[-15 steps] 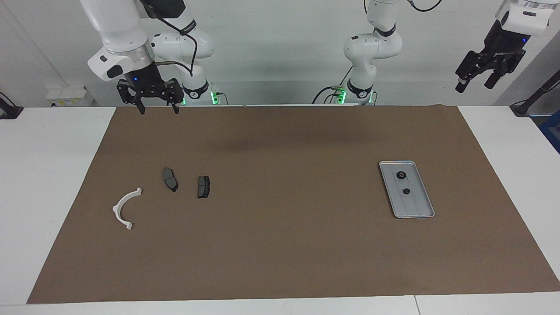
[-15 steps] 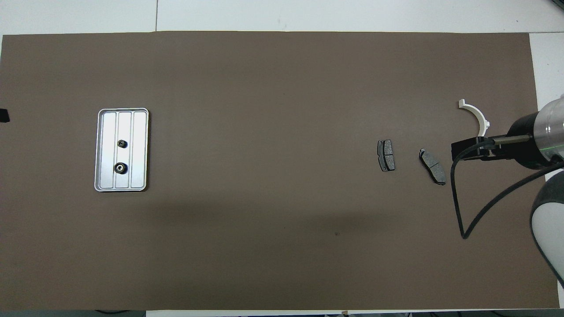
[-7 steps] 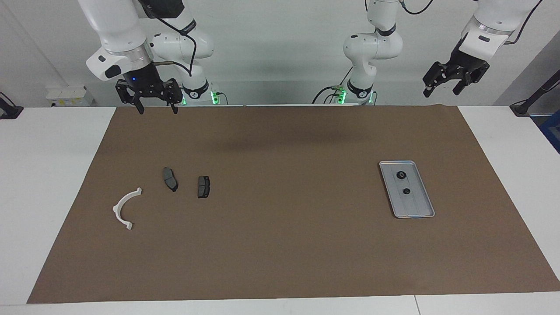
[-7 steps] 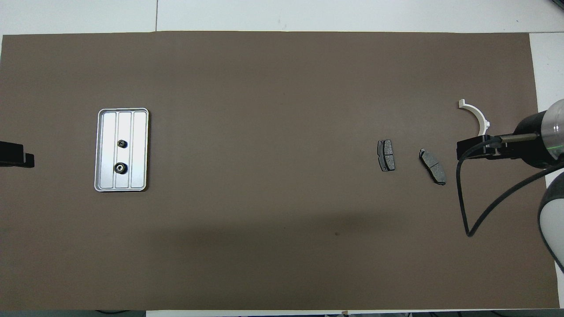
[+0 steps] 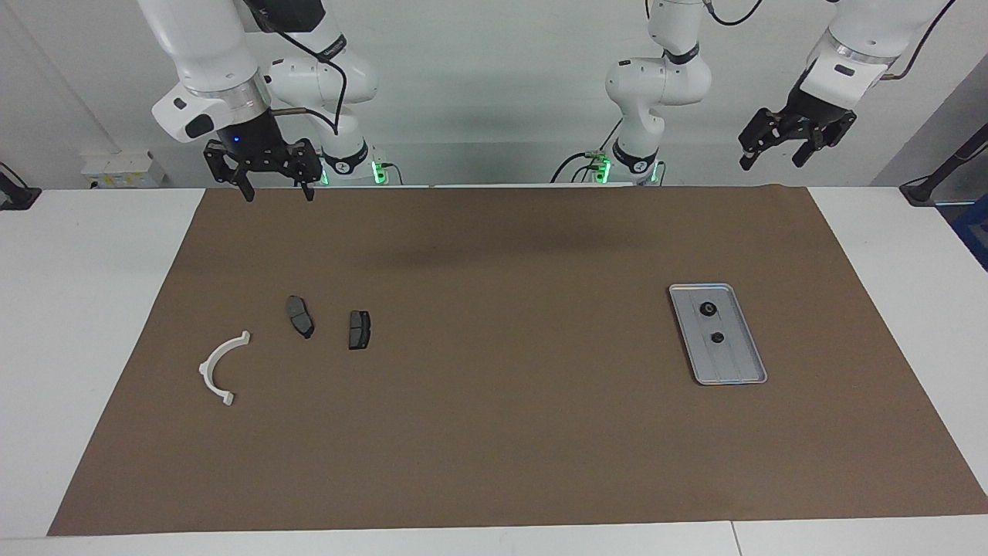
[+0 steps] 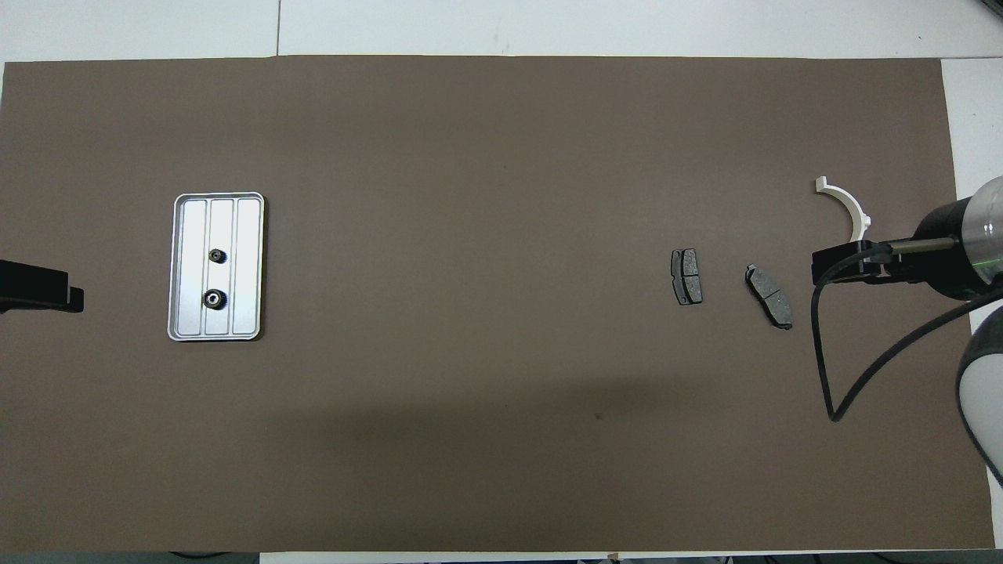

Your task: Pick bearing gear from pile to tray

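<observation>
The silver tray (image 5: 745, 363) lies on the brown mat toward the left arm's end and also shows in the overhead view (image 6: 249, 266). Two small black gear pieces (image 5: 706, 309) (image 5: 717, 337) sit in it. The pile lies toward the right arm's end: a white half-ring bracket (image 5: 218, 369) and two dark brake pads (image 5: 299, 316) (image 5: 359, 330). My left gripper (image 5: 772, 157) is open, empty and high in the air at the left arm's end. My right gripper (image 5: 279, 191) is open, empty and raised over the mat's edge by the robots.
The brown mat (image 5: 502, 432) covers most of the white table (image 5: 93, 324). In the overhead view the right arm's wrist and its black cable (image 6: 823, 376) hang over the mat beside the bracket (image 6: 850, 205) and the pads (image 6: 686, 276) (image 6: 769, 295).
My left gripper has swung in from the view's edge toward the left arm's end of the table. The right gripper has hardly moved. Tray and parts lie as before.
</observation>
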